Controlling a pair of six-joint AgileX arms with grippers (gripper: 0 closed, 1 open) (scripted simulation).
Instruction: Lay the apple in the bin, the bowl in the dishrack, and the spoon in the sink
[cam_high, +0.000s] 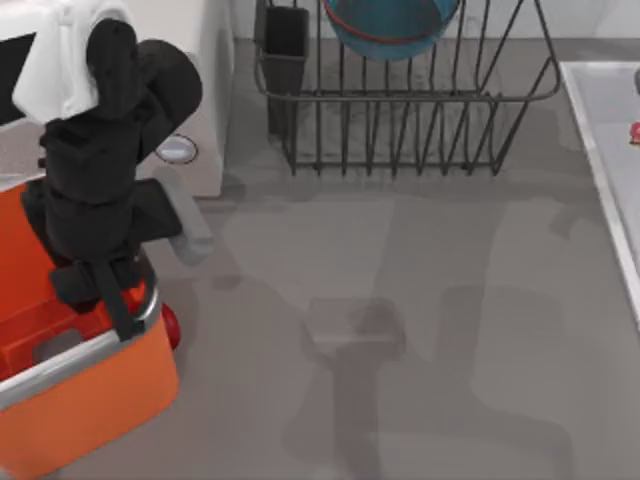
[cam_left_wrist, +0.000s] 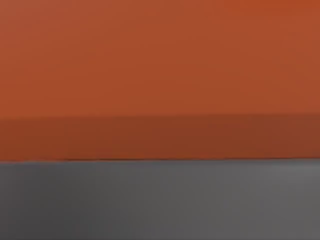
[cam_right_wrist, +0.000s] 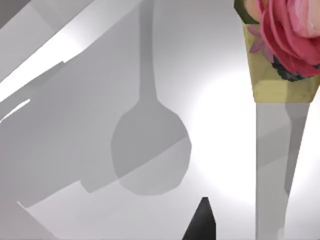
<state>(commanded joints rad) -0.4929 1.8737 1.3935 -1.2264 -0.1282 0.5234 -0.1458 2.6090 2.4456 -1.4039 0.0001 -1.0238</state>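
Observation:
The orange bin (cam_high: 95, 400) stands at the table's left front, and its orange wall (cam_left_wrist: 160, 75) is close up in the left wrist view. My left gripper (cam_high: 105, 290) hangs over the bin, its dark fingers pointing down into it. The red apple (cam_high: 172, 327) peeks out against the bin's right rim; what it rests on is hidden. Up in the dishrack (cam_high: 400, 110) at the back lies the blue bowl (cam_high: 390, 25). The spoon (cam_right_wrist: 280, 50), with a floral handle, hangs over the pale sink (cam_high: 600, 140) beside a dark fingertip (cam_right_wrist: 202, 222) and casts a shadow on the basin floor.
A white microwave (cam_high: 195, 90) stands at the back left, just behind the bin. A dark square cutlery cup (cam_high: 285, 45) sits at the dishrack's left corner. Grey tabletop (cam_high: 400, 330) stretches between bin and sink.

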